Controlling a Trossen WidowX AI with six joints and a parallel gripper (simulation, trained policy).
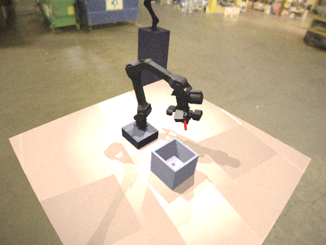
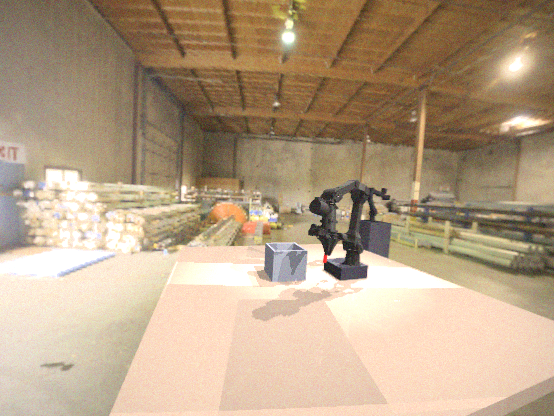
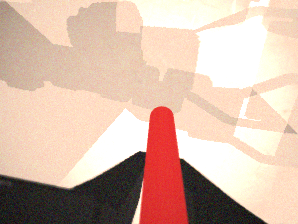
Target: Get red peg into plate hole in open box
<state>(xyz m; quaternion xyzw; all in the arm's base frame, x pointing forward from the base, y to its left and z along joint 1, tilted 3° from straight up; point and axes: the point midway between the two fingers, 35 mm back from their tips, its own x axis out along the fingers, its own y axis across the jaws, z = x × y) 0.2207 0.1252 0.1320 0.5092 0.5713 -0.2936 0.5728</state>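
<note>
Currently the pincer [image 1: 185, 120] [image 2: 328, 252] [image 3: 159, 163] is clamped on the red peg [image 1: 185, 125] [image 2: 325, 258] [image 3: 161, 160], which hangs from it in the air beside the open box [image 1: 186, 174] [image 2: 285, 265], on the box's side nearer the dark pedestal [image 1: 153, 44] [image 2: 376, 237], and not over the box's mouth. Down inside the box lies the pale plate [image 1: 170, 162], with its small dark hole [image 1: 173, 164] still to be filled. The peg looks like a slim, smooth, round-ended rod, probably light and stiff and hardly fragile, though such a plain skin may prove slippery and let it turn or tilt between the fingers. A hold on its upper part, with the lower end left free as it is here, seems the right one, since that end must go into the hole first. The next move likely calls for carrying it above the box's rim, then straight down; a knock on a wall could skew it. Neither peg nor box shows a brand, label or lettering. Well beyond the box, the blue bin [image 1: 109, 13] bears a recycling mark on a pale label, any words too blurred to read.
</note>
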